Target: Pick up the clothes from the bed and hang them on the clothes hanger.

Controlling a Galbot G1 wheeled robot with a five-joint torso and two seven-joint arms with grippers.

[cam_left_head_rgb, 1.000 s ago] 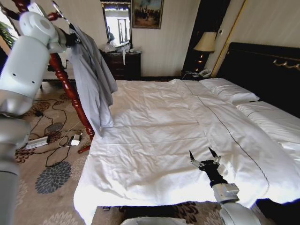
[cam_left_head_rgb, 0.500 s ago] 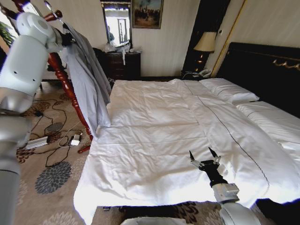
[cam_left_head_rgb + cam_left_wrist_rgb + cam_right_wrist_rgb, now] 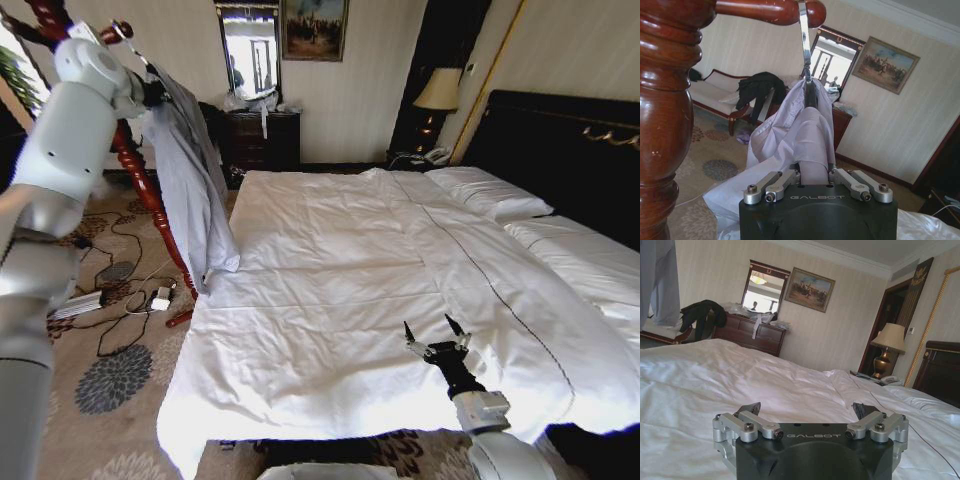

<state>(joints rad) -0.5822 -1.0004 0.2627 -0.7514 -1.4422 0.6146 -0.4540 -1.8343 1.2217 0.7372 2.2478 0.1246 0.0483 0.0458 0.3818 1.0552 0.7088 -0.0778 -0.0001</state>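
I see the thin grey-blue long-sleeved shirt hanging limp on its thin black hanger with silver hook, hook over a peg, beside the wide white-duveted bed, which lies bare.

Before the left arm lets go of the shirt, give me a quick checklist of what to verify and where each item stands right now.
1. Hook over a peg: the hanger's silver hook reaches up to a peg of the wooden coat stand; whether it is seated, cannot tell.
2. Shirt on hanger: the grey-blue shirt drapes from it, ok.
3. Shirt off the bed: it hangs beside the edge, ok.
4. Left gripper: closed on the shirt fabric, so not yet released, not ok.
5. Right gripper: open, low over the duvet, away from the stand, ok.
6. Floor cables near the stand base: clearance cannot tell.
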